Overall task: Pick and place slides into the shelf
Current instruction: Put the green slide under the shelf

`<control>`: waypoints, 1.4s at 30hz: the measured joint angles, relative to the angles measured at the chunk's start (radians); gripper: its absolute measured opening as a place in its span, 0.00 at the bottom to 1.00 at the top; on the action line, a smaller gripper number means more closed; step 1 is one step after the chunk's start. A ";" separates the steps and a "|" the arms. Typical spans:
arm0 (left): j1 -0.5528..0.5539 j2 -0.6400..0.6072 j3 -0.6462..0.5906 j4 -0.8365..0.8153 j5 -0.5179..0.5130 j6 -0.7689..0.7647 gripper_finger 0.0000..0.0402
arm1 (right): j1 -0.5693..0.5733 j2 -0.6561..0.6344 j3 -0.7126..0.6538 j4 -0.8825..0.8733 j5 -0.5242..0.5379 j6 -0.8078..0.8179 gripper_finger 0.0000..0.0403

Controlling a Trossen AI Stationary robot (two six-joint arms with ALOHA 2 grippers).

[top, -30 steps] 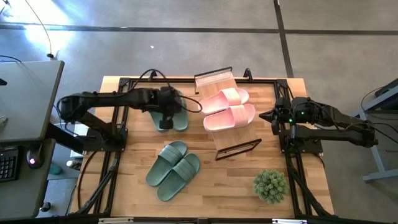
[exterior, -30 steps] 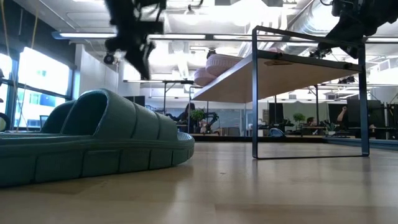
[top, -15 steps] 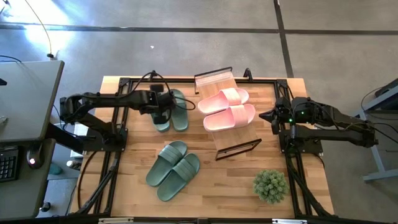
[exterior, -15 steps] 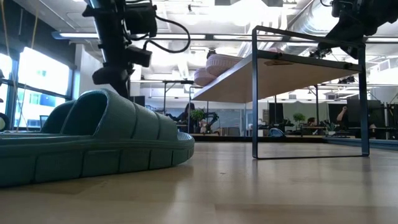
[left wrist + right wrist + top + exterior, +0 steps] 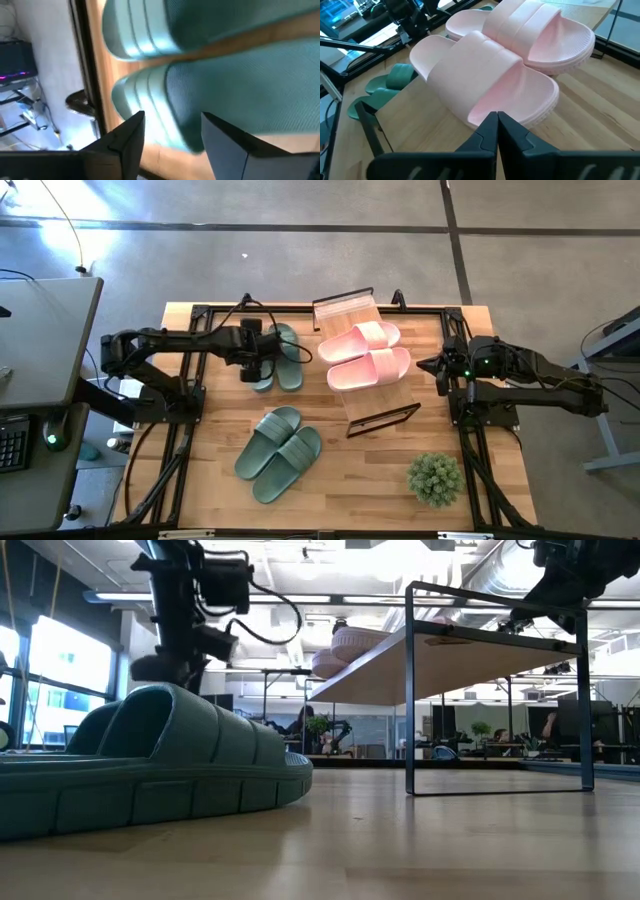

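Now left gripper (image 5: 258,372) is dropping toward sage-green rubbery slides (image 5: 277,356) beside slatted wooden shelf (image 5: 352,308) | fingers (image 5: 125,142) wide, still above the slides | pickup likely imminent | right gripper (image 5: 496,131) pinched shut, waiting by pale pink slides (image 5: 365,353) on shelf

Left gripper (image 5: 258,367) reaches in from the left edge, fingers (image 5: 127,137) apart. Right gripper (image 5: 424,365) waits near the right edge, fingers (image 5: 485,137) closed.

Pink slides (image 5: 366,354) are a pale pastel with ribbed straps, sitting on the light wood shelf (image 5: 347,308) with its black frame. Green slides (image 5: 278,452) are sage, same ribbing. Tabletop (image 5: 220,410) is light wood grain, plant (image 5: 435,478) is fuzzy green.
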 joint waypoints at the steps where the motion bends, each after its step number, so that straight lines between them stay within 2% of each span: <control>1: 0.000 0.011 -0.007 0.003 0.001 -0.013 0.46 | 0.000 0.000 0.000 0.000 0.002 -0.004 0.00; 8: 0.000 0.081 -0.054 0.034 -0.027 -0.074 0.44 | 0.000 0.000 0.000 0.000 0.004 -0.013 0.00; 17: 0.000 0.135 -0.067 0.066 -0.168 -0.168 0.39 | 0.000 0.000 0.000 0.000 0.002 -0.007 0.00; 25: 0.059 0.157 -0.066 0.150 -0.150 -0.125 0.34 | 0.000 0.000 0.000 0.000 0.000 -0.003 0.00; 30: 0.106 0.158 -0.066 0.147 -0.142 -0.089 0.25 | 0.000 0.000 0.000 0.000 -0.001 0.006 0.00; 36: 0.147 0.158 -0.066 0.148 -0.123 -0.053 0.04 | 0.000 0.000 0.000 0.000 -0.002 0.009 0.00; 42: 0.156 0.158 -0.066 0.160 -0.114 -0.018 0.04 | 0.000 0.000 0.000 0.000 -0.002 0.005 0.00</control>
